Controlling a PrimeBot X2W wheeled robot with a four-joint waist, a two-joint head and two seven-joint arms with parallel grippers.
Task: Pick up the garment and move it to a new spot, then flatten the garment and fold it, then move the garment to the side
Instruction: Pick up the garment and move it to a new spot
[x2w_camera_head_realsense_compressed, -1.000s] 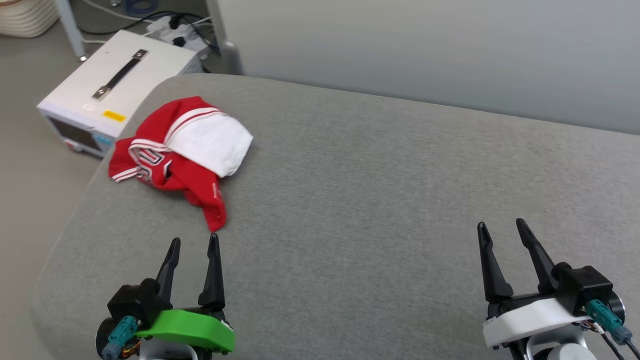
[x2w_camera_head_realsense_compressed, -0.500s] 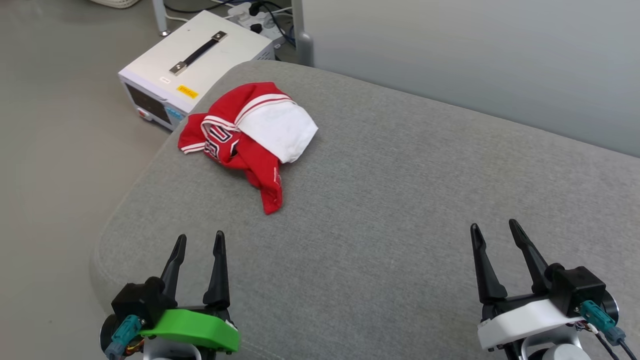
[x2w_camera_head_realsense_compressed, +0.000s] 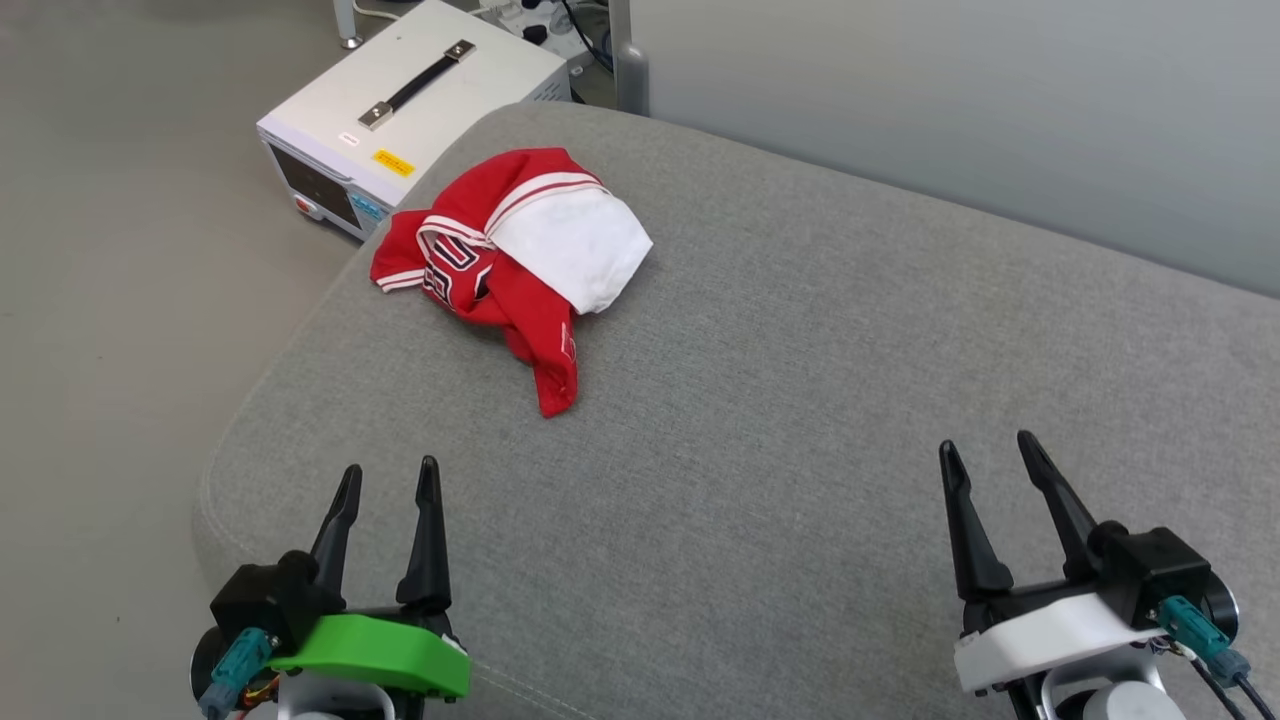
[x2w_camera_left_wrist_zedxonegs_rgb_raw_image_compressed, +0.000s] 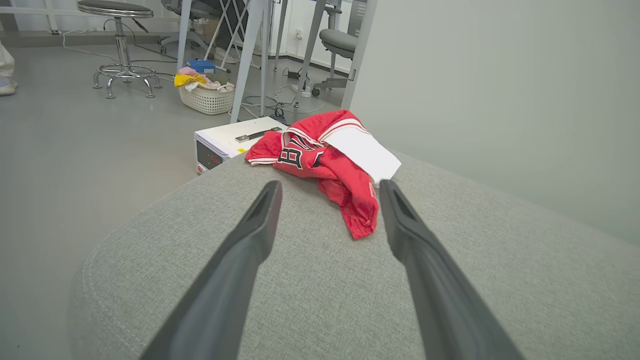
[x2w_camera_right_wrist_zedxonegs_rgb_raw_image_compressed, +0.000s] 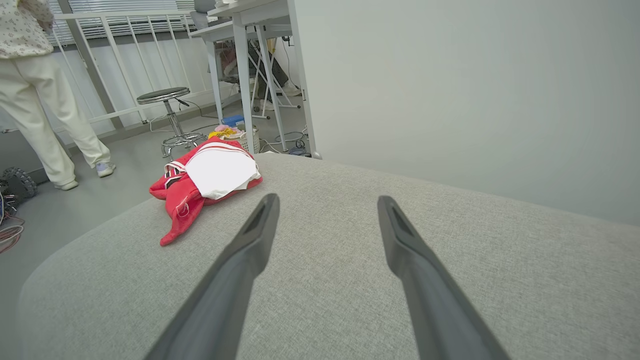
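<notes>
The garment lies crumpled near the far left corner of the grey cushioned surface, red with a white sleeve on top and striped trim. It also lies ahead in the left wrist view and off to the left in the right wrist view. My left gripper stands open at the lower left, well short of the garment's red tail. My right gripper stands open at the lower right, far from it. Both hold nothing.
A white box with a black handle sits on the floor just beyond the surface's left corner. A grey wall runs behind. A person's legs, a stool and a laundry basket stand on the floor beyond.
The head camera has swung left and tilted, so the garment and box sit further right and higher. Both grippers stay open and hardly move.
</notes>
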